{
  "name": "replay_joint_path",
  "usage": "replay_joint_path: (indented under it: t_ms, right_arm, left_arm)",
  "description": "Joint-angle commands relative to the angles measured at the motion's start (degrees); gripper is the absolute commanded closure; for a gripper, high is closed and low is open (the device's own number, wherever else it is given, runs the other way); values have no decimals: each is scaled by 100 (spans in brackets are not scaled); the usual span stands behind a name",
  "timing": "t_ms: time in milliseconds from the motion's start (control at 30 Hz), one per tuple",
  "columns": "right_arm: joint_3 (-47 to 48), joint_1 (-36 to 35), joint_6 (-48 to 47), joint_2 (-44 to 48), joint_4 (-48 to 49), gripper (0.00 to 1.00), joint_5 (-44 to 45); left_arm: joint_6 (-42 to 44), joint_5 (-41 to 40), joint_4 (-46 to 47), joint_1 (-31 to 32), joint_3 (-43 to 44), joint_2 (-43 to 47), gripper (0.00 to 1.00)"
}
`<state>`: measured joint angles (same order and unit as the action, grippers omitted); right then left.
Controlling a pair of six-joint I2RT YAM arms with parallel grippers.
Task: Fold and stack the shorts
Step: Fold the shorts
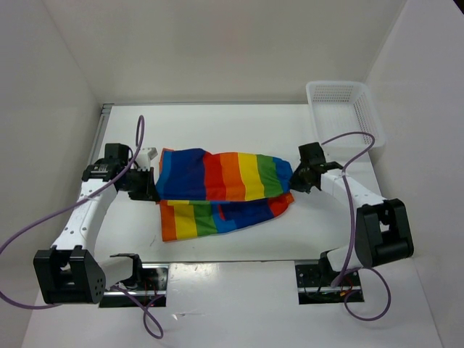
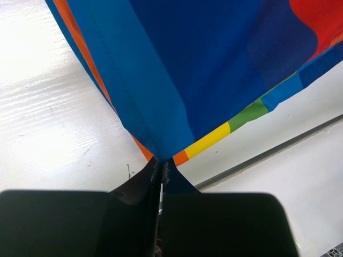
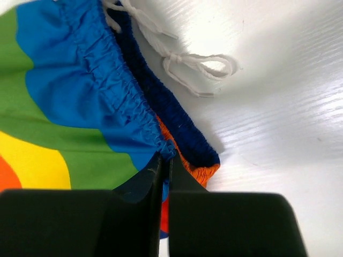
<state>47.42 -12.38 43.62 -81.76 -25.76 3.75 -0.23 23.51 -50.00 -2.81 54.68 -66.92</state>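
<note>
The rainbow-striped shorts [image 1: 225,190] lie mid-table, an upper layer lifted and stretched over a lower one. At their left end my left gripper [image 1: 150,185] is shut on a blue corner of the shorts [image 2: 177,80], its jaws pinching the fabric tip [image 2: 162,160]. My right gripper [image 1: 299,177] is at the right end, shut on the gathered blue waistband [image 3: 126,101] where its jaws meet at the edge [image 3: 166,158]. The white drawstring [image 3: 187,67] trails loose on the table beyond the waistband.
A white mesh basket [image 1: 344,109] stands at the back right corner of the table. White walls close in the left, back and right sides. A purple cable [image 1: 138,141] loops over the left arm, another [image 1: 351,188] over the right.
</note>
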Motion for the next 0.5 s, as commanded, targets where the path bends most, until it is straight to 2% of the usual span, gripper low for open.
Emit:
replay_joint_path:
  t_ms: [0, 167, 267, 467]
  right_arm:
    - [188, -36, -63, 536, -51, 100, 381]
    - [417, -132, -196, 1004, -1017, 100, 126]
    - [488, -501, 199, 1004, -1326, 100, 5]
    - [198, -502, 683, 1513, -2142, 100, -620]
  left_arm:
    - [23, 57, -63, -18, 113, 117, 100]
    - [23, 136, -255, -18, 166, 231, 100]
    - [23, 207, -457, -18, -9, 415, 100]
    - [23, 128, -889, 35, -448, 838, 100]
